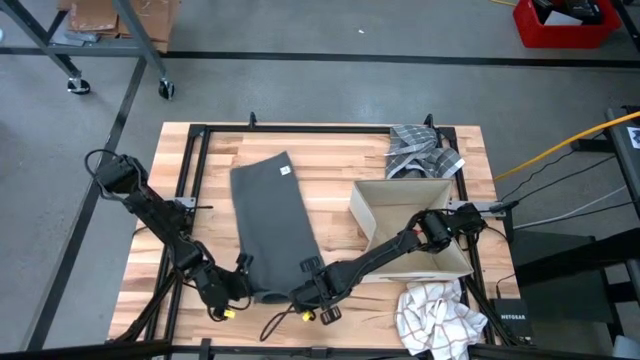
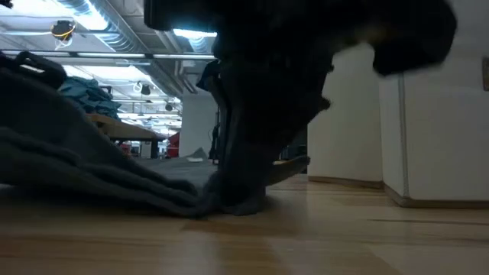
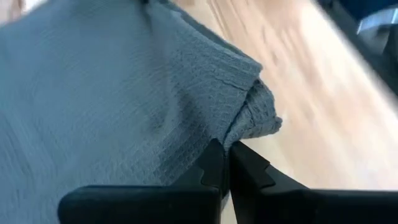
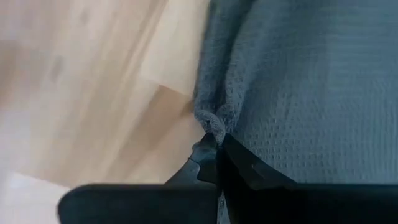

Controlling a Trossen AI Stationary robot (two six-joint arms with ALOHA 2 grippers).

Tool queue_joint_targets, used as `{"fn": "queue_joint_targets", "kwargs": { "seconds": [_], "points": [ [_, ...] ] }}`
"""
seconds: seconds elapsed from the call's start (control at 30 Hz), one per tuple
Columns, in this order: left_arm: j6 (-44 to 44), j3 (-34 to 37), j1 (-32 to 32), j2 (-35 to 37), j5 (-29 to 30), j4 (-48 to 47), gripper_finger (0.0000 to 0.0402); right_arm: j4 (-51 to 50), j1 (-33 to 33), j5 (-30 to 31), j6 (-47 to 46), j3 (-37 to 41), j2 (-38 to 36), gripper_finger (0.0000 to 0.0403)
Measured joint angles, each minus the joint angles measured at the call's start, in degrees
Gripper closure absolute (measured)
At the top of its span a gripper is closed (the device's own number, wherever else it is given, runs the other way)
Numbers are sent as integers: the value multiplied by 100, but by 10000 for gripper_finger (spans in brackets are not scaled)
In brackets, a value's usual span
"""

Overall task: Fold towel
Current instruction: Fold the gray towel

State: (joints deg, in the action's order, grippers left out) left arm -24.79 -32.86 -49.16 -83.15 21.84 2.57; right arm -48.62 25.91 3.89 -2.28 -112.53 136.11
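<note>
At the bottom of the high view, a white checked cloth [image 1: 437,318] lies bunched at the lower right, on the near edge of the bench [image 1: 340,165]. Left of it, at lower centre, both arms meet at the near end of the towel [image 1: 270,225]. The left tool [image 1: 238,287] sits at the towel's near left corner, and the left wrist view shows its fingers [image 3: 214,169] pressed together with a fold of the grey weave pinched between them. The right tool [image 1: 306,292] sits at the near right corner; the right wrist view shows its fingers [image 4: 211,158] clenched on a small bunched bit of the towel's edge. In the low view the towel [image 2: 99,179] lies rumpled across the left of the frame, and a dark arm comes down onto its bunched end at centre.

The towel itself is a long dark grey strip running from bottom centre up and slightly left toward the middle of the frame, flat on the wood, with a small white tag [image 1: 284,171] near its far end.

To the right of centre stands a tan open box [image 1: 400,205]; the right arm crosses over its near part. What shows of the inside is bare board, though the arm hides some of it.

Beyond the box, at upper right of the bench, lies a crumpled grey striped cloth [image 1: 420,152], outside the box and touching its far rim.
</note>
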Motion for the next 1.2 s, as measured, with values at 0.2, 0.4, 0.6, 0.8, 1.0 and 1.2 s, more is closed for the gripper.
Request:
{"fn": "queue_joint_targets", "kwargs": {
  "seconds": [0.2,0.4,0.6,0.8,1.0,1.2],
  "points": [
    [-781,-278,-136,2,29,-4,398,102,0,-451,-438,0,-368,398],
    [-821,-518,-154,2,84,166,399,205,0,-649,-661,0,-698,400],
    [-945,-743,-156,2,310,157,399,325,-1,-256,-1099,0,-975,400],
    [-1987,-785,-191,4,574,87,400,405,-7,784,-1423,0,-1231,400],
    [-3950,-785,-398,7,1249,-114,400,420,-99,1429,-1781,-2,-1258,400],
    [-6311,-785,-678,7,1963,-888,401,448,-333,1651,-2009,-2,-1265,400]
  ]
}}
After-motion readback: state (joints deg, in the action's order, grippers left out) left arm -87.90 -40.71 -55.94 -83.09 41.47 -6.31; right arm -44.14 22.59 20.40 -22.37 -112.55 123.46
